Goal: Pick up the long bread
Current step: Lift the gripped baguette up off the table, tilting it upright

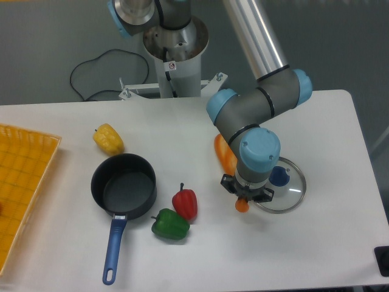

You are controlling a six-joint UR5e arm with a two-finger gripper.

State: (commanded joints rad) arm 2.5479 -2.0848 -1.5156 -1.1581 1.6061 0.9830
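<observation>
A white surface (316, 243) is seen from above and in front, with things described from left to right. At the far left edge, a yellow mesh basket (21, 188) is laid. Next, a yellow bell pepper (108, 139) is set, and just below it a dark saucepan (123, 185) with a blue handle pointing toward the viewer. Beside the pan, a green bell pepper (169, 224) and a red bell pepper (185, 204) are placed touching each other. Right of these, the long bread (225, 152), an orange toy baguette, is held under the arm's wrist, with one end showing above the wrist and the other rounded tip below it. The end effector (244, 196) is clenched on the long bread. Just right, a glass pan lid (285, 190) with a blue knob is lying flat, partly hidden by the wrist.
</observation>
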